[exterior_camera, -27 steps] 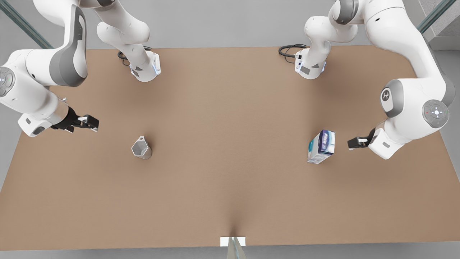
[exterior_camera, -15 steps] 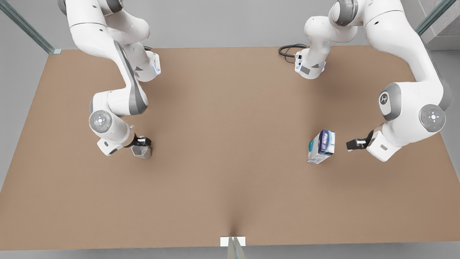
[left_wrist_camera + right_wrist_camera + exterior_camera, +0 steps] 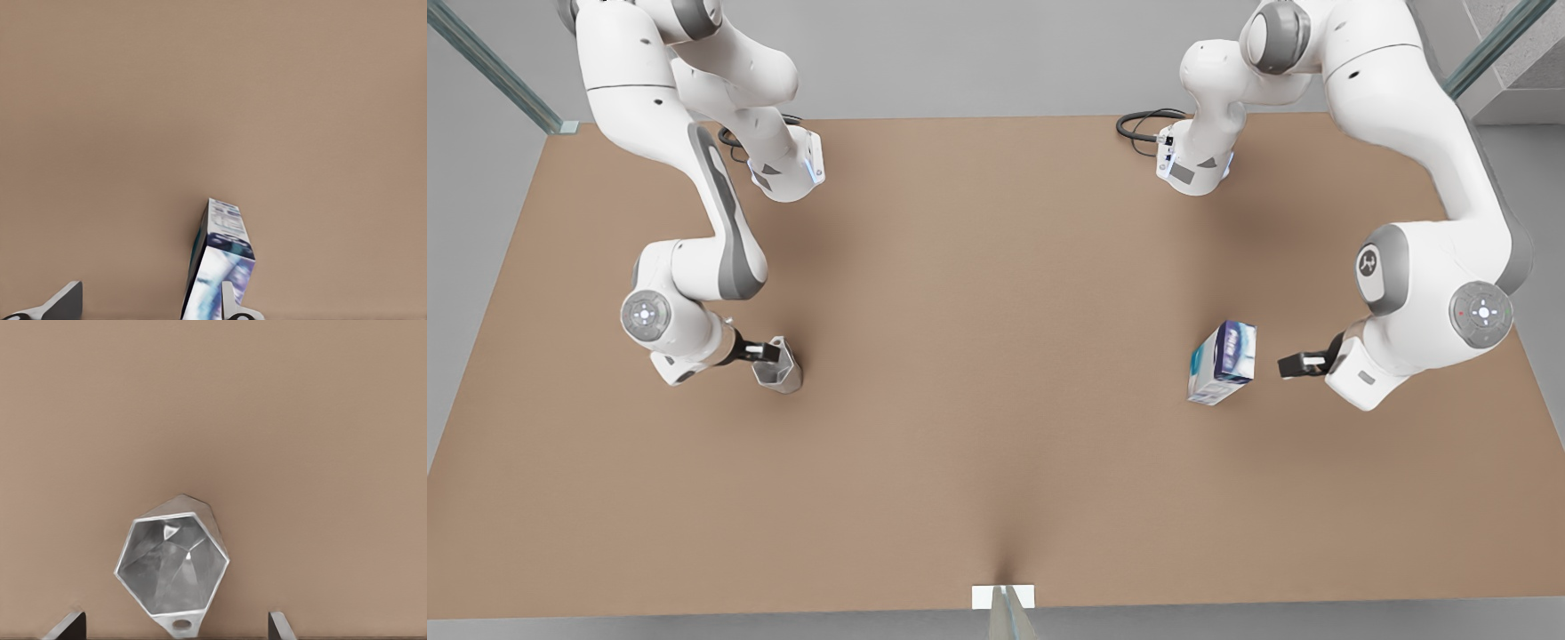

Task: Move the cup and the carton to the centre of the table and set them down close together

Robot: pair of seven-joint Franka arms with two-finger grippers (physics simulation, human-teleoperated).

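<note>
Both claws spread wide, right claw at cup, left claw beside carton

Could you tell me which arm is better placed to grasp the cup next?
The right hand. Its wrist view shows the cup between its open fingers, with the tab nearest. The left hand sits open beside the carton, across the table.

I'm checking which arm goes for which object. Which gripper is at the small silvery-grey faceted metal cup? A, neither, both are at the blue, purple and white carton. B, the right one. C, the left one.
B: the silvery-grey faceted cup sits between the right gripper's spread fingertips, while the left gripper faces the blue, purple and white carton.
</note>
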